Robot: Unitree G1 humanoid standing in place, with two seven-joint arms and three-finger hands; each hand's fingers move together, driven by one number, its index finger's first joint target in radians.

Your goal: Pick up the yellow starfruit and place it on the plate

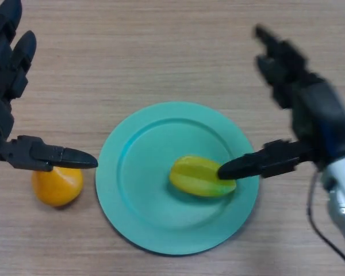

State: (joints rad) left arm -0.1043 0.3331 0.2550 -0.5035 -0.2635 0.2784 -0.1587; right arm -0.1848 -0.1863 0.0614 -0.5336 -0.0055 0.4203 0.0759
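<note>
The yellow starfruit [200,176] lies on the teal plate [144,207], right of the plate's centre. My right hand [316,123] is open above the plate's right edge, its fingers straight and pointing away; its thumb tip reaches over the starfruit's right end, and I cannot tell whether it touches. My left hand [4,75] is open at the left edge of the view, its thumb stretched out toward the plate.
An orange fruit [57,185] lies on the wooden table [161,52] just left of the plate, partly under my left thumb.
</note>
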